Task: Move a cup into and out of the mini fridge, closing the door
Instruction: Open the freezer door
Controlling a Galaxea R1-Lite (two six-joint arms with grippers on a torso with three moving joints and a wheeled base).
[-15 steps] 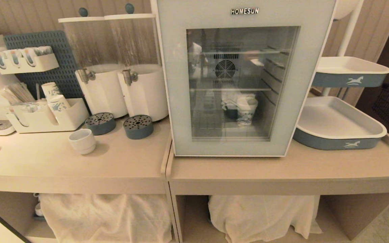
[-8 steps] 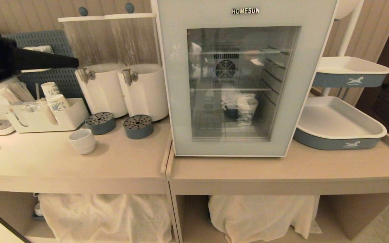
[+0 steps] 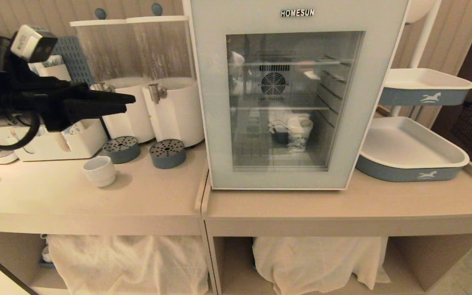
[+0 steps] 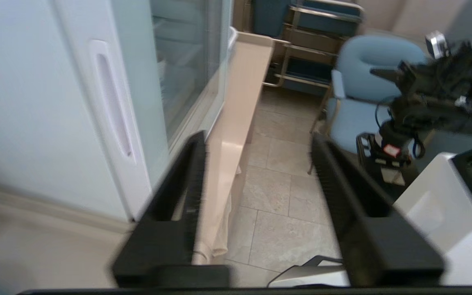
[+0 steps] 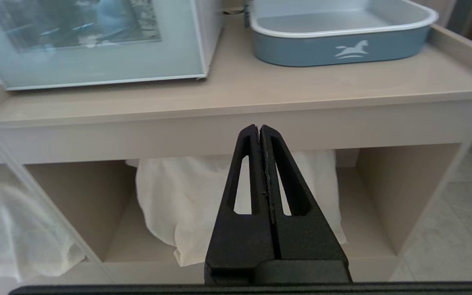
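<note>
The small white cup (image 3: pixel 99 171) stands on the left counter, in front of the dispensers. The mini fridge (image 3: pixel 213 123) sits in the middle, marked HOMESUN, and its glass door (image 3: pixel 355 135) is shut. My left gripper (image 3: pixel 128 103) hovers level above and behind the cup, pointing right toward the fridge's left side. It is open and holds nothing. In the left wrist view this gripper (image 4: pixel 256 141) faces along the fridge's left side (image 4: pixel 23 102), near a long recessed grip (image 4: pixel 113 110). My right gripper (image 5: pixel 259 128) is shut and empty, parked low before the counter.
Two white drink dispensers (image 3: pixel 150 106) and two round drip trays (image 3: pixel 167 153) stand behind the cup. A white organiser (image 3: pixel 82 145) holds paper cups at the far left. Another patterned paper cup (image 3: pixel 299 133) is inside the fridge. Blue-and-white trays (image 3: pixel 412 162) are on the right.
My left arm has come into the head view from the left and swung right toward the fridge. Its jaws have gone from shut to open. The cup and door have not moved.
</note>
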